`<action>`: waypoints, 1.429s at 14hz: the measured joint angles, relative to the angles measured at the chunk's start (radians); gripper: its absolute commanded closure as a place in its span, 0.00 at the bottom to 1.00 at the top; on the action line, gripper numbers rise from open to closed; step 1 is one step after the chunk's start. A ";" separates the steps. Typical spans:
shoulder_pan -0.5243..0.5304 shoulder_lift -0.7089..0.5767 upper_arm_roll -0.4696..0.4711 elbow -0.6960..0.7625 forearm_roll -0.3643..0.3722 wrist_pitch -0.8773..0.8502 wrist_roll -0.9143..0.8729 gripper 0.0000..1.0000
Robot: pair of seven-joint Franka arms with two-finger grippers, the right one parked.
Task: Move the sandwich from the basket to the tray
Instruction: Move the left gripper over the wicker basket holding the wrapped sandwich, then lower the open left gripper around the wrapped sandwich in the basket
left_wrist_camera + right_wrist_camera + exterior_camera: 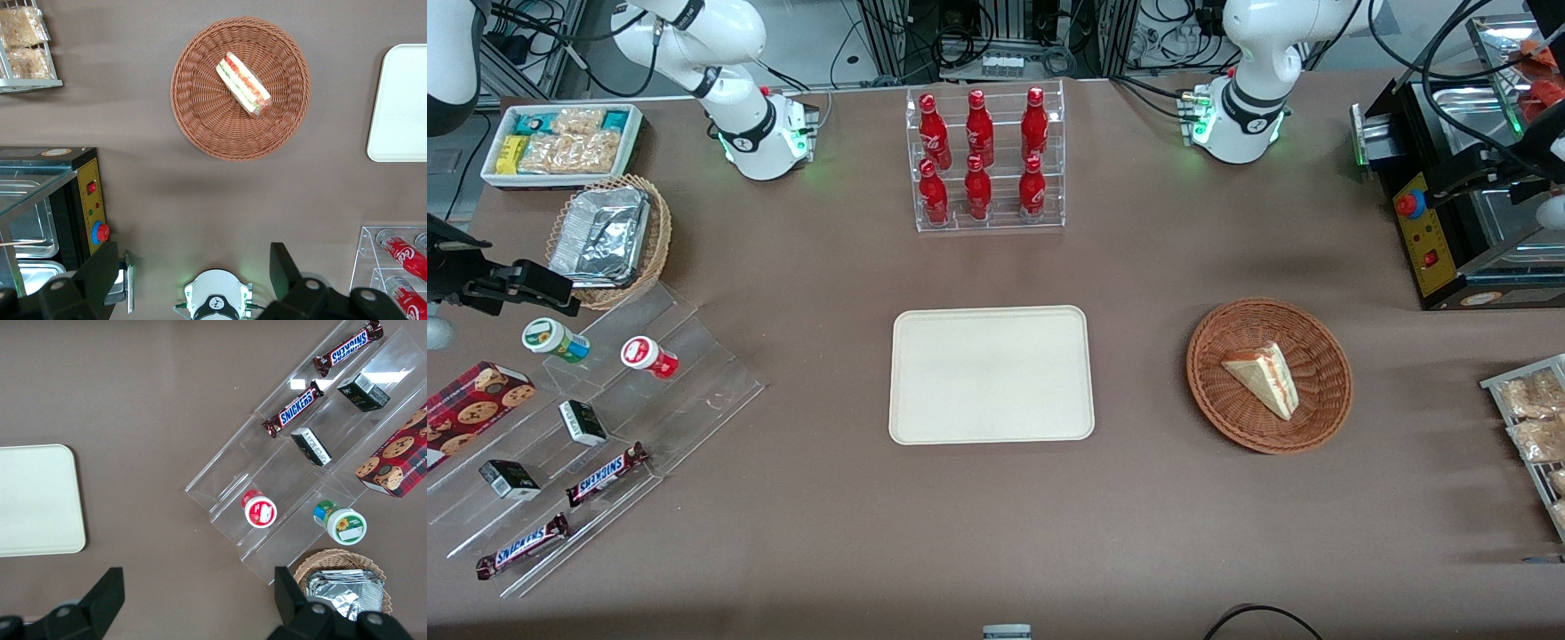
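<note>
While the flat cream rectangular tray (991, 374) sits bare, the round reddish-brown wicker basket (200, 117) holds the triangular white-bread sandwich (243, 84), its long axis diagonal. The left gripper (193, 275) hangs high above, fingers spread wide, empty; descent plus wrist rotation needed.

Six red bottles (982, 158) stand in a clear rack (988, 218); two Snickers bars (565, 509) lie on clear acrylic steps (694, 391).
</note>
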 measured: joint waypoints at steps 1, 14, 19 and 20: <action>-0.001 0.001 0.000 0.000 0.000 0.000 0.000 0.00; -0.035 0.167 -0.003 -0.031 0.000 0.178 -0.173 0.00; -0.085 0.188 -0.005 -0.197 0.000 0.420 -0.433 0.00; -0.091 0.190 -0.006 -0.228 0.000 0.465 -0.467 0.00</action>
